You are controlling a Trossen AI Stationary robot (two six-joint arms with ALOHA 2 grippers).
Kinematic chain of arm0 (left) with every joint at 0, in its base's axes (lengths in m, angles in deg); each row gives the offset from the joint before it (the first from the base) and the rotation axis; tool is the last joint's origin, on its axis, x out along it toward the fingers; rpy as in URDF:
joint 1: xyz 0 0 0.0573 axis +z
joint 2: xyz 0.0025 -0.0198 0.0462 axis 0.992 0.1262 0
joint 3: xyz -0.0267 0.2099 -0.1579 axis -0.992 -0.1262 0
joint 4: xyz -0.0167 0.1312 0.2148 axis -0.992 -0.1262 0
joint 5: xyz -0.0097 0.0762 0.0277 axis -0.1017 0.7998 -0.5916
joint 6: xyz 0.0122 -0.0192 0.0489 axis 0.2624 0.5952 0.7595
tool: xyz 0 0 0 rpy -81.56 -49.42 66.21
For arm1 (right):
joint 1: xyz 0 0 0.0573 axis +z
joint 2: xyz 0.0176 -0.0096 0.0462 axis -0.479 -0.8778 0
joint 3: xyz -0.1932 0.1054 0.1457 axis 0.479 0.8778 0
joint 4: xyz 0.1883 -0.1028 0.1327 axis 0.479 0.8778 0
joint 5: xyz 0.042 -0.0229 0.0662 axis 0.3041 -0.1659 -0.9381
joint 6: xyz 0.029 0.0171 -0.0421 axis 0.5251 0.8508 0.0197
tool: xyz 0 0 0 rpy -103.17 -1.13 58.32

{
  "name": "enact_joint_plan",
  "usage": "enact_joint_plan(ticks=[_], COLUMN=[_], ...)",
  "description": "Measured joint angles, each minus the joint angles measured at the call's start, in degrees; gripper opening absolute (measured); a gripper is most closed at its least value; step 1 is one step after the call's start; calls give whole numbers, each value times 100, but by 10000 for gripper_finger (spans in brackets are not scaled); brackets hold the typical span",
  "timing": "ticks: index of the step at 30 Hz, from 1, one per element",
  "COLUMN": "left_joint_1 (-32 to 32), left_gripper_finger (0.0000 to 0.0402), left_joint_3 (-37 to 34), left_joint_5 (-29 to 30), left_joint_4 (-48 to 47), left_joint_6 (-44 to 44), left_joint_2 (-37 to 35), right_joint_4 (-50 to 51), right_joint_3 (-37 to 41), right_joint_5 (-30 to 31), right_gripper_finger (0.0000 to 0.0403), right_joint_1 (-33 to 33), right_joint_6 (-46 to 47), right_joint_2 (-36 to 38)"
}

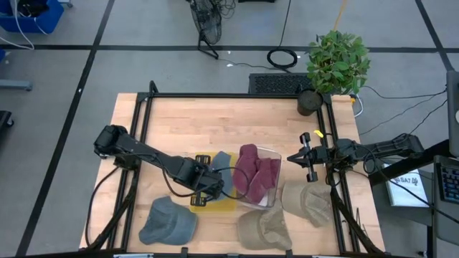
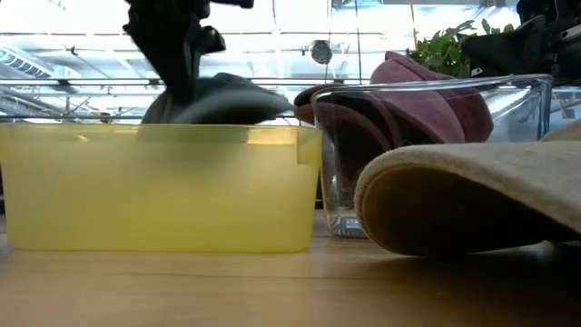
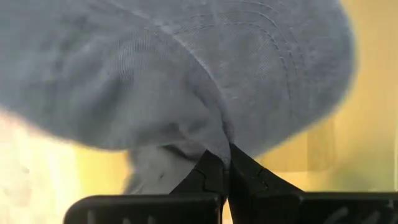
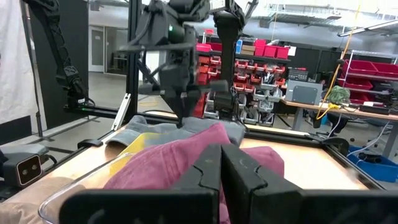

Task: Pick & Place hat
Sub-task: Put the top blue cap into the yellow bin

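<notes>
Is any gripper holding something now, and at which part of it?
The left gripper is shut on the grey-blue hat, pinching a fold of its fabric, above the yellow bin. The right gripper holds nothing.

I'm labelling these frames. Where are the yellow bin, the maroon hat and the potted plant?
yellow bin (image 2: 154, 204): low view, its front wall.
maroon hat (image 1: 249, 163): high view, its crown.
potted plant (image 1: 337, 59): high view, its leaves.

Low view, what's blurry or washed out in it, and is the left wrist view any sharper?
Low view: the tan hat close to the lens is soft, the left arm above the yellow bin is blurred, and the bright ceiling behind washes out. Left wrist view: the grey hat fills the frame; its stitching is readable but its edges go soft, and the left gripper is pinched on it.
</notes>
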Motion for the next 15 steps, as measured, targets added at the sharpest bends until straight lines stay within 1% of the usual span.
enact_joint_plan(ticks=[3,9,15], left_joint_1=[-7,-42,-54], left_gripper_finger=[3,3,4], left_joint_3=[-307,-873,-1119], left_joint_5=[-138,-299,-308], left_joint_4=[155,96,-91], left_joint_6=[-25,-270,-541], left_joint_2=[9,7,4], right_joint_4=[0,2,4], right_joint_3=[0,0,0], right_joint_5=[0,0,0], right_gripper_finger=[0,0,0], right_joint_1=[-1,0,0], right_joint_6=[0,1,2], right_joint_2=[0,1,-1])
